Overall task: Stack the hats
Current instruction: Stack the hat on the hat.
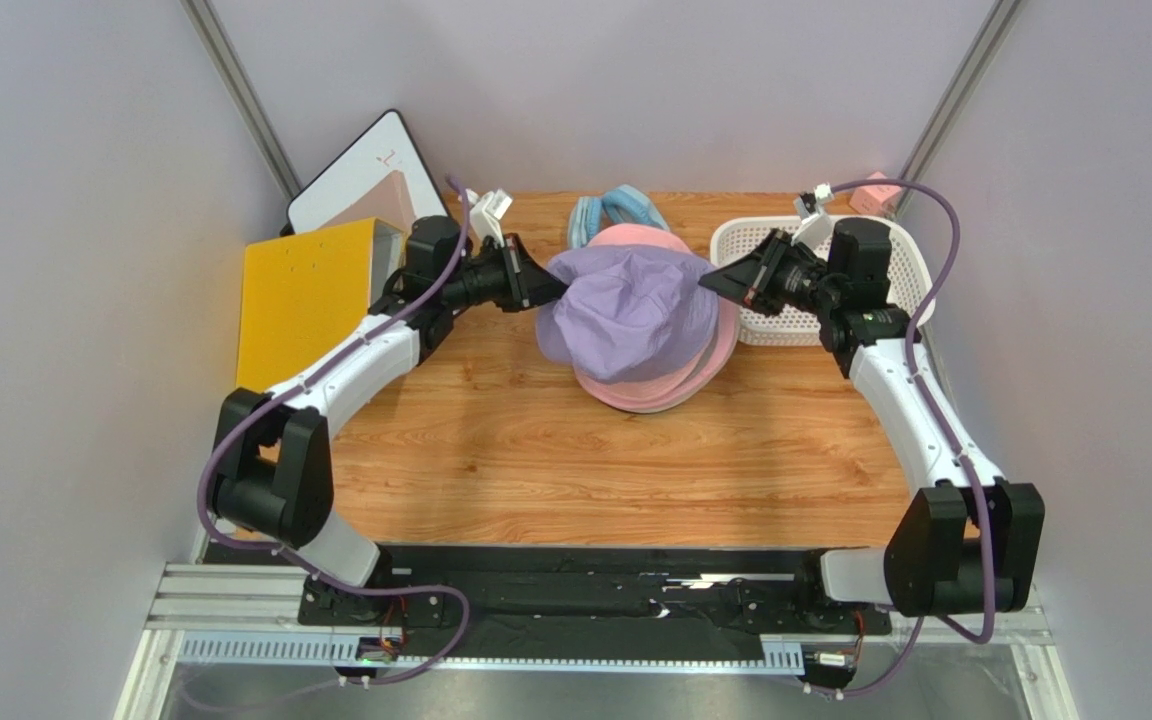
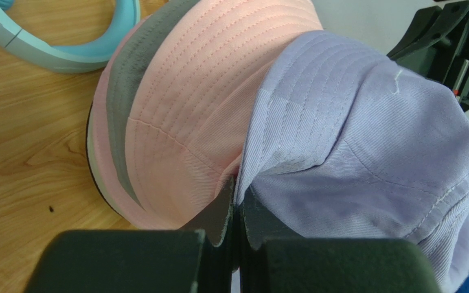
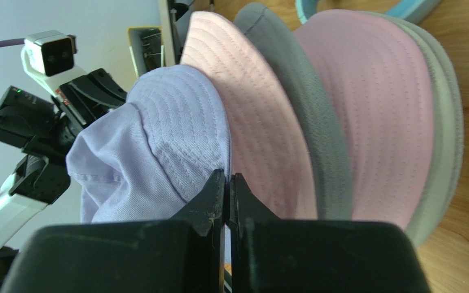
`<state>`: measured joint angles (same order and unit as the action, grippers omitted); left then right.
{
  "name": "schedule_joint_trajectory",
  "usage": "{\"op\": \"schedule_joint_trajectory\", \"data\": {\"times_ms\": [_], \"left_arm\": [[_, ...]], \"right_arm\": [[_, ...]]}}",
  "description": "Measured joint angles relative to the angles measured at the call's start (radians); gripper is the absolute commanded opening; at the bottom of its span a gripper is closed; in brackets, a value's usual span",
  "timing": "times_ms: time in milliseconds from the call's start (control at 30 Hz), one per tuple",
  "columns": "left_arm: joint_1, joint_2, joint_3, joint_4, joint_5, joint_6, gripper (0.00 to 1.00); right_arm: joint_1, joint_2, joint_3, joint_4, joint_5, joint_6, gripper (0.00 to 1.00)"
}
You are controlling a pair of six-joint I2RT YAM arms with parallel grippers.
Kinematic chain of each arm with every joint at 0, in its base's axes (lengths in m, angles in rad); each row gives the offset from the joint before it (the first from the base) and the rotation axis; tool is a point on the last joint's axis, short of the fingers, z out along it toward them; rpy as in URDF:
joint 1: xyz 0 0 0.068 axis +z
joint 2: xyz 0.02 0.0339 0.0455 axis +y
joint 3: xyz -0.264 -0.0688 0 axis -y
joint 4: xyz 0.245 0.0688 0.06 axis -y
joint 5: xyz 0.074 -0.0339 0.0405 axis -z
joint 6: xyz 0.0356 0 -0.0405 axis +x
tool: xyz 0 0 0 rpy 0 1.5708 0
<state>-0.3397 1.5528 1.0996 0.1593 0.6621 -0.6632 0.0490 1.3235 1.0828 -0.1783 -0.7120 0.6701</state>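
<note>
A lavender hat (image 1: pixel 630 312) hangs between my two grippers, just above a stack of hats with a pink hat (image 1: pixel 683 375) on top. My left gripper (image 1: pixel 549 282) is shut on the lavender hat's left brim, seen in the left wrist view (image 2: pixel 238 194). My right gripper (image 1: pixel 711 279) is shut on its right brim, seen in the right wrist view (image 3: pixel 227 178). The lavender hat (image 2: pixel 365 140) (image 3: pixel 151 140) covers most of the pink hat (image 2: pixel 188 104) (image 3: pixel 365 104). Grey (image 3: pixel 316 110), beige and black brims show under the pink ones in the stack.
A light blue padded ring (image 1: pixel 615 207) lies behind the stack, also in the left wrist view (image 2: pixel 65 43). A white basket (image 1: pixel 898 270) stands at the right. A yellow box (image 1: pixel 304 293) and a white board (image 1: pixel 372 173) stand at the left. Wooden table (image 1: pixel 537 465).
</note>
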Motion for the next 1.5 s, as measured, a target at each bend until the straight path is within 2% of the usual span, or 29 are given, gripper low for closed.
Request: {"op": "schedule_joint_trajectory", "data": {"times_ms": [300,500,533,667,733,900,1133,1333,1400,1500], "left_arm": [[-0.002,0.098,0.09,-0.011,-0.017,0.036,0.0],[-0.004,0.183,0.137,0.034,-0.003,0.037,0.02],[-0.004,0.192,0.139,0.046,0.001,0.036,0.09],[-0.002,0.202,0.14,0.063,-0.007,0.04,0.58],[0.003,0.206,0.138,0.053,-0.03,0.046,0.63],[0.014,0.192,0.076,0.072,-0.072,0.029,0.64],[0.016,0.148,-0.077,0.218,-0.096,-0.062,0.64],[0.017,0.155,-0.088,0.321,-0.095,-0.125,0.64],[0.017,0.169,-0.079,0.357,-0.085,-0.146,0.61],[0.017,0.204,-0.061,0.418,-0.058,-0.188,0.46]], "right_arm": [[0.0,0.02,-0.001,-0.051,0.138,-0.024,0.0],[0.001,0.039,-0.001,-0.042,0.168,-0.029,0.0],[0.001,0.04,-0.001,-0.04,0.17,-0.03,0.0],[0.001,0.038,-0.006,-0.041,0.187,-0.035,0.0],[-0.002,0.032,-0.019,-0.039,0.202,-0.036,0.0],[-0.005,0.004,-0.042,-0.039,0.222,-0.037,0.0],[-0.007,-0.006,-0.052,-0.037,0.231,-0.039,0.0],[-0.009,-0.007,-0.062,-0.033,0.231,-0.04,0.0],[-0.009,-0.007,-0.068,-0.033,0.231,-0.041,0.0],[-0.01,-0.007,-0.072,-0.033,0.231,-0.042,0.0]]}}
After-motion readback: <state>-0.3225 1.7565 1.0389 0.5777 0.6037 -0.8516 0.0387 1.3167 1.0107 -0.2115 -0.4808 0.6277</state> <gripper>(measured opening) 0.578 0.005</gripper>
